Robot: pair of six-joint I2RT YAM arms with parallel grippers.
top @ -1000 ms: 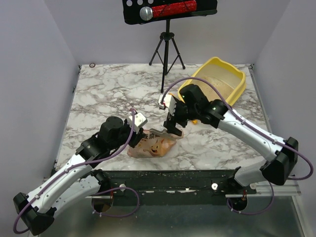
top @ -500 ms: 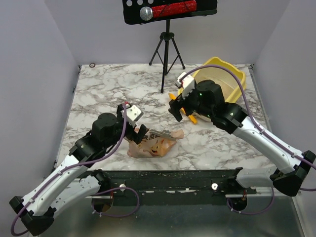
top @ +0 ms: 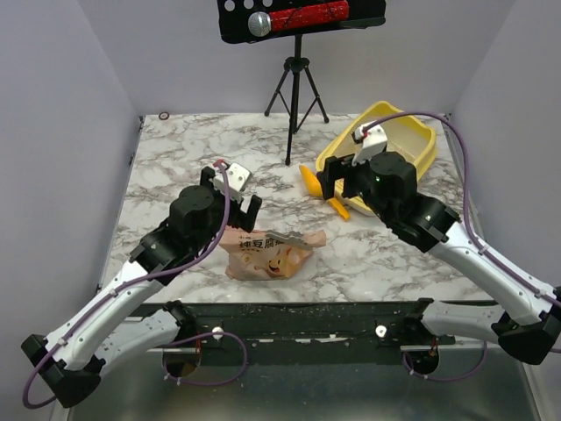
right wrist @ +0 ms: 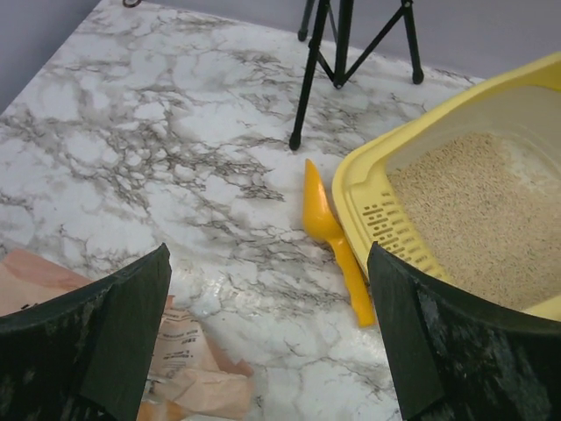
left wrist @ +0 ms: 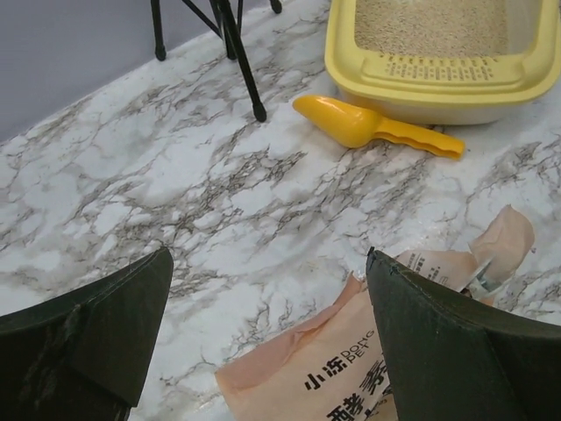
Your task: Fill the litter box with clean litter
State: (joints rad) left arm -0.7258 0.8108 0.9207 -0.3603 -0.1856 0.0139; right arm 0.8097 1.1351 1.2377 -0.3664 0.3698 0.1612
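The left tool (left wrist: 267, 263) and the right tool (right wrist: 267, 259) both have their fingers wide apart and hold nothing. The litter box (right wrist: 379, 219) stands at the far right of the worktop (right wrist: 175, 132), with clean litter (right wrist: 473, 210) inside; a yellow scoop (right wrist: 329, 232) lies just beside it.

Plain pale grey walls (top: 70, 88) enclose a grey-veined white marble worktop (top: 193, 149); a black tripod (top: 296, 64) stands near its rear, carrying a black plate with a red microphone.

The tan paper bag (left wrist: 329, 355) carries dark Chinese characters beside small Latin letters, seemingly "DOTO PET". Its finer print is unreadable.
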